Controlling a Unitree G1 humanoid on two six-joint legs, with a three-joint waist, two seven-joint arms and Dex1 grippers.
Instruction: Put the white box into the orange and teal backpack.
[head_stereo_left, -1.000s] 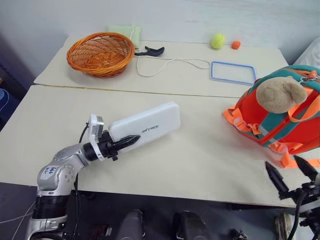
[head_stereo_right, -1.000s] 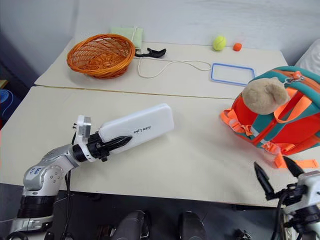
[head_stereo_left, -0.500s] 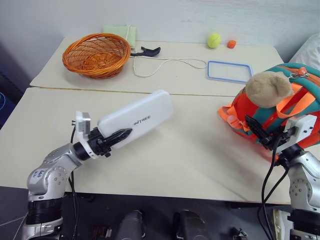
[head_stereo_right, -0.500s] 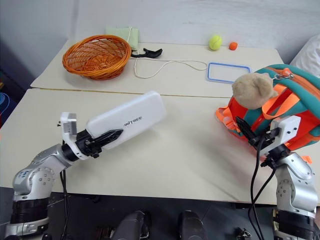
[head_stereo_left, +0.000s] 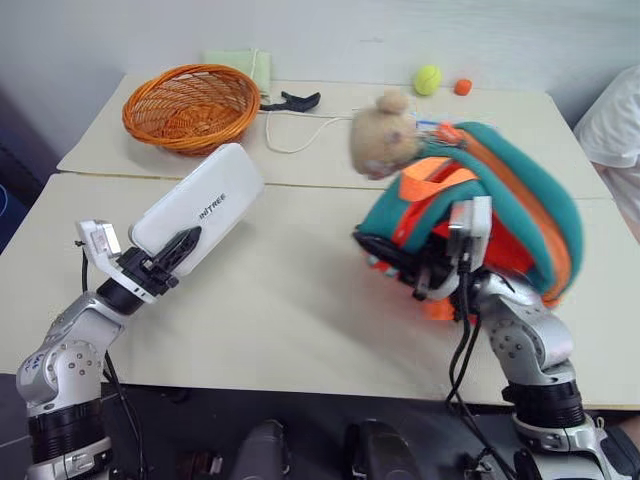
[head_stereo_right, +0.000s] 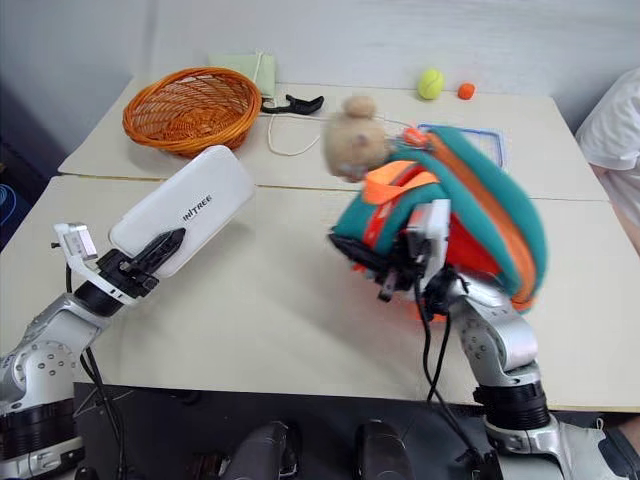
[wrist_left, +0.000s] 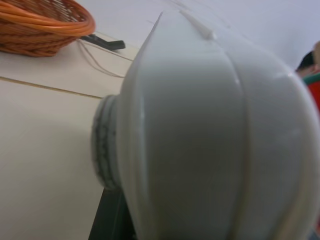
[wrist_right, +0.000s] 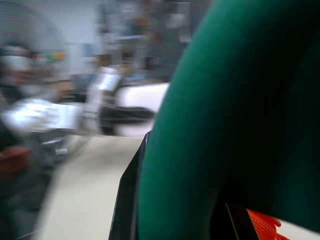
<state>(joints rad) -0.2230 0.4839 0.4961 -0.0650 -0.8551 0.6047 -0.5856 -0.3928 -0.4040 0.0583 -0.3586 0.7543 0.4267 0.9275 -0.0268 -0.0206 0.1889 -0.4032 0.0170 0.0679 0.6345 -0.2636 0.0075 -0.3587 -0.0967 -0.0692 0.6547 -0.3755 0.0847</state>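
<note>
Backpack first: I see the orange and teal backpack (head_stereo_left: 480, 215) lifted and tipped toward the middle of the near table (head_stereo_left: 280, 320), its teal top arching over the orange front, the tan plush toy (head_stereo_left: 383, 138) swung up at its far upper corner. My right gripper (head_stereo_left: 392, 262) sits at the backpack's lower front edge with its black fingers drawn together on the fabric there; the right wrist view has teal cloth pressed right against the fingers.

Well apart from the backpack, on its left, my left gripper (head_stereo_left: 172, 252) is clamped on the near end of the white box (head_stereo_left: 198, 208). I hold the box clear of the table, tilted, its far end raised and angled toward the backpack's side.

Beyond the backpack, on the far table, the woven orange basket (head_stereo_left: 186, 105) stands far to its left, a white cord (head_stereo_left: 310, 135) lies between basket and backpack, and a yellow-green ball (head_stereo_left: 428, 79) and a small orange ball (head_stereo_left: 461, 87) rest behind it.
</note>
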